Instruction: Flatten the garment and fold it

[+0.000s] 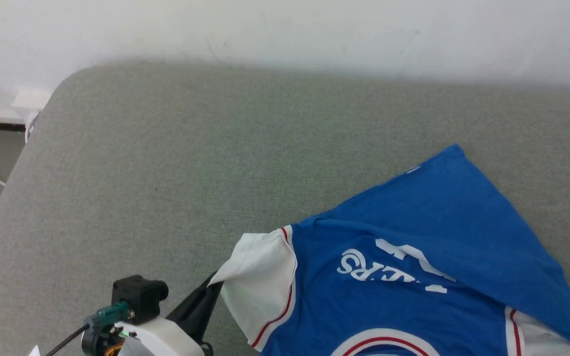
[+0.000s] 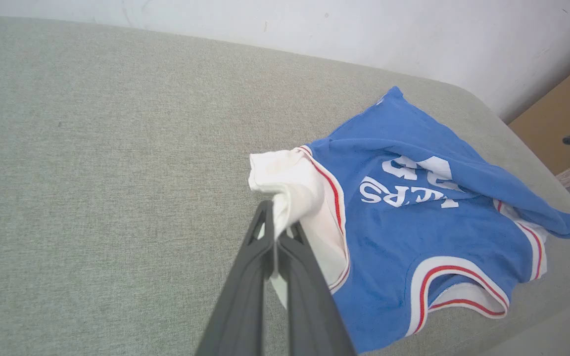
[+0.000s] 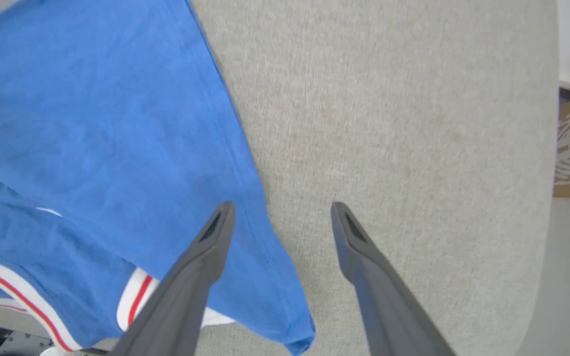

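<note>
Left pincer: clamped on the white sleeve of the garment, cloth pinched between the tips and bunched just ahead of them. The sleeve edge looks picked as a pull point (outermost bit, easy to tension sideways).

Right pincer: jaws wide, nothing between them. One finger is over the blue hem, the other over bare grey pad. My read: it's free to take a hold on that side so I can stretch the shirt between both.

Outward from the left tips, the shirt lies ahead and to the right on the pad, print up, collar on the near side. Not flat: the blue lower body is flopped over the lettering, hiding part of it and the far sleeve's shoulder. Flattening unfinished, fold not started.
</note>
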### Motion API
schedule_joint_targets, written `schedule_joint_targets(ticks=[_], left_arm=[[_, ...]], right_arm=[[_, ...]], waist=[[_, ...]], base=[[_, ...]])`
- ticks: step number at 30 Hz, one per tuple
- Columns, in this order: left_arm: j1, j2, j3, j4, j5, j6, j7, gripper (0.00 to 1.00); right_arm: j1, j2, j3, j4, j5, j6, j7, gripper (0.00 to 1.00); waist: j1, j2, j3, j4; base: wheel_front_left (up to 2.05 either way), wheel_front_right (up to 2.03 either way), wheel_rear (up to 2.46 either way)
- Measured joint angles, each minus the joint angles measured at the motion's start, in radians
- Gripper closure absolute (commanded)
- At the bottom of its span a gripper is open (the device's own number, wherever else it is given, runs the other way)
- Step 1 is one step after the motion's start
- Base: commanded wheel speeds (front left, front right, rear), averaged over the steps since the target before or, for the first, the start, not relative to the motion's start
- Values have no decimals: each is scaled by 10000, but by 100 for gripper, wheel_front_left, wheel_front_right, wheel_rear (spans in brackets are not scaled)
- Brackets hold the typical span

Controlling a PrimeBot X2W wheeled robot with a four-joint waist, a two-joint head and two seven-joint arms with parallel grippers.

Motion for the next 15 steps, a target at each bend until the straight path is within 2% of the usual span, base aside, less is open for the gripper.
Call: schedule_joint_targets(ticks=[6, 15], left_arm=[[-383, -169, -159, -186, 102, -12, -90, 100], [-1237, -713, -721, -240, 445, -305, -345, 100]], right_arm=[[-1954, 387, 901, -309, -207, 0, -27, 0], [-4288, 646, 2044, 1718, -922, 0, -265, 0]], waist=[[1, 0, 535, 250], [3, 0, 1610, 909]], base=[[0, 0, 0], [0, 0, 0]])
